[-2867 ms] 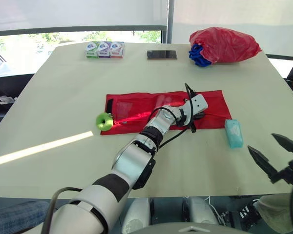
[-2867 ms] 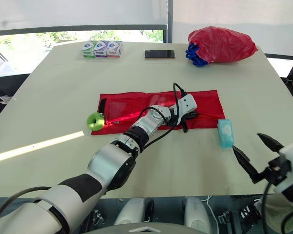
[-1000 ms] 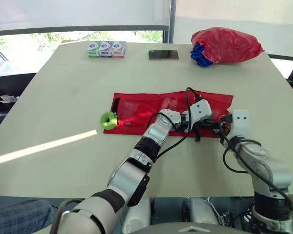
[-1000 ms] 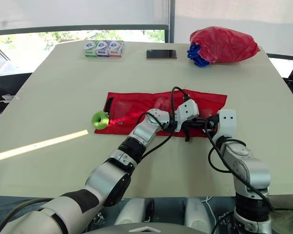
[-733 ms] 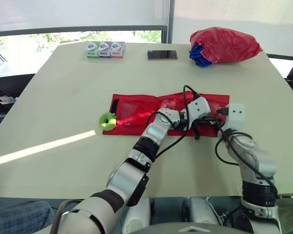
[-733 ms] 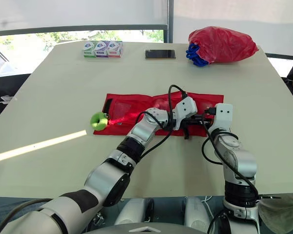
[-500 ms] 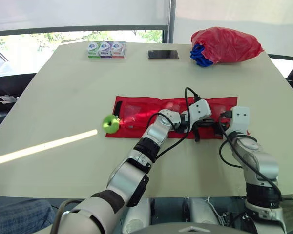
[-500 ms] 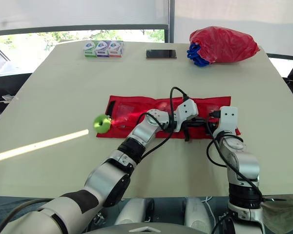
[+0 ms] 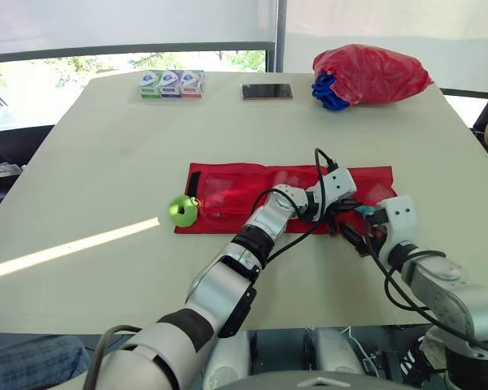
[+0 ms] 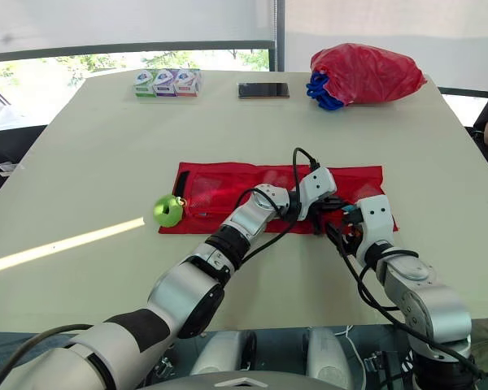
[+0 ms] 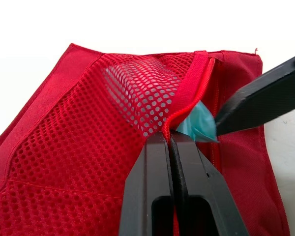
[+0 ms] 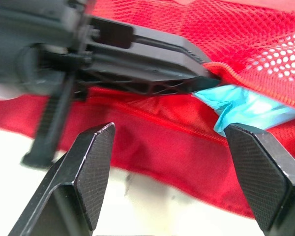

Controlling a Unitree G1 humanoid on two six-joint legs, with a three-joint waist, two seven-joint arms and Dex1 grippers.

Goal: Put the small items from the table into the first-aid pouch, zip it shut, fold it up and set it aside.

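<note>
Pouch status: red first-aid pouch (image 9: pixel 228 188) lies unfolded flat on worktop (image 9: pixel 106 146), mesh pockets facing up. Left jaws are pinched together on the zip edge of a mesh pocket near the pouch's right end. Teal packet (image 11: pixel 197 127) sticks partway out of that pocket's opening, just beside them. Right jaws stand wide apart at the pouch's near edge; one fingertip (image 12: pixel 255 162) appears to touch the packet. Green round item (image 9: pixel 182 211) sits at the pouch's left end.

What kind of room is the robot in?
Probably an office or meeting room: there's a big pale table, a wide window with trees outside behind it, and a phone lying on the table.
</note>
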